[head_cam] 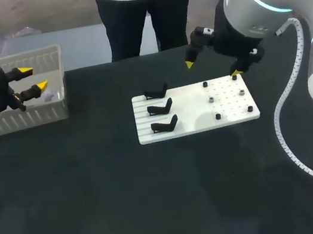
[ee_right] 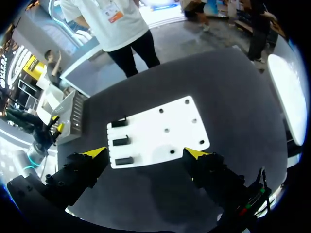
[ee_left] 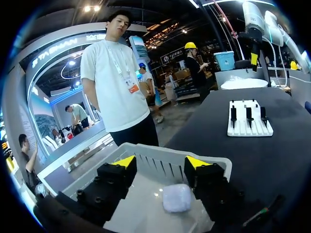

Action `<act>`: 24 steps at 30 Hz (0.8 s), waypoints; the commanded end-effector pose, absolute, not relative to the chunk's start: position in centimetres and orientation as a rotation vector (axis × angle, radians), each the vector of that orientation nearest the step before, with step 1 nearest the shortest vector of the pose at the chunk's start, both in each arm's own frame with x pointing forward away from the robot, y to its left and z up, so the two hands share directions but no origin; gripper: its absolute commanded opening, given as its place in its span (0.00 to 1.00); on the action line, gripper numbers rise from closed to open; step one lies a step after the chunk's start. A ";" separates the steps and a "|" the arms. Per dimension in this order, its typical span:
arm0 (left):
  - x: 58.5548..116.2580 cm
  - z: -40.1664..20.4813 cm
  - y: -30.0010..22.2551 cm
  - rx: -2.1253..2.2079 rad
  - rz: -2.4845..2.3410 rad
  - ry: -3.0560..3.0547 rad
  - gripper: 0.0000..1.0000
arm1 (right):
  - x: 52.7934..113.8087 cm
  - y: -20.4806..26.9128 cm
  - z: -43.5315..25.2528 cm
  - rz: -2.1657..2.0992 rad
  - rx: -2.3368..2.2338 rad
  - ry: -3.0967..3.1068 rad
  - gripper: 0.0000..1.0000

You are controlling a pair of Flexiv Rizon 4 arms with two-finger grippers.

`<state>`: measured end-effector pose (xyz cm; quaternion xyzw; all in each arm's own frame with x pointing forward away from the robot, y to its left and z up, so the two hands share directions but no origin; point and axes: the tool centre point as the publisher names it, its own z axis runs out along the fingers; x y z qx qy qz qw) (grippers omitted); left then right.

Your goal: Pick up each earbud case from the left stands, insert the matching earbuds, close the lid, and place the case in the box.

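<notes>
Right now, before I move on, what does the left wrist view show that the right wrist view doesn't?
Only the left wrist view: a white earbud case lying in the box, between the fingers of the open left gripper. Only the right wrist view: the small dark dots on the board's half away from the stands, ahead of the open right gripper. Both: the white board with three black stands, all empty, and the box.

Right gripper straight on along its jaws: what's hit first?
Probably the white board, on its bare stretch beside the black stands. The right gripper hangs open above it; depth unclear.
</notes>
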<state>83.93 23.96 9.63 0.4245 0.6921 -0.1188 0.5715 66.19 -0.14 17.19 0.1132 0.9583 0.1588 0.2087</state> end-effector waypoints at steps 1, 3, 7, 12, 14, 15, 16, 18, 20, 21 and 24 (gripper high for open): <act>83.1 10.2 23.8 0.752 -0.016 1.576 1.00 | 65.8 -0.3 17.5 0.455 0.321 2.660 1.00; 82.2 11.1 23.4 0.773 -0.023 1.556 1.00 | 65.6 -0.5 17.8 0.473 0.319 2.635 1.00; 79.8 12.5 22.5 0.797 -0.049 1.549 1.00 | 65.1 -1.1 18.5 0.525 0.291 2.578 1.00; 76.9 13.4 21.0 0.830 -0.089 1.551 1.00 | 64.9 -1.5 18.6 0.581 0.255 2.541 1.00; 75.6 13.5 19.9 0.837 -0.111 1.560 1.00 | 64.8 -1.7 18.5 0.596 0.239 2.524 1.00; 75.2 13.6 19.6 0.833 -0.117 1.555 1.00 | 64.8 -1.8 18.5 0.608 0.234 2.523 1.00; 74.5 13.7 19.1 0.833 -0.118 1.557 1.00 | 64.7 -1.9 18.5 0.620 0.224 2.520 1.00; 73.5 13.9 18.3 0.829 -0.122 1.561 1.00 | 64.6 -2.2 18.6 0.645 0.205 2.507 1.00; 72.5 14.0 17.5 0.813 -0.127 1.568 1.00 | 64.5 -2.4 18.6 0.660 0.181 2.501 1.00; 72.2 14.0 17.3 0.812 -0.128 1.575 1.00 | 64.5 -2.6 18.6 0.663 0.176 2.502 1.00; 71.7 14.1 16.8 0.813 -0.138 1.586 1.00 | 64.4 -3.1 18.5 0.700 0.190 2.496 1.00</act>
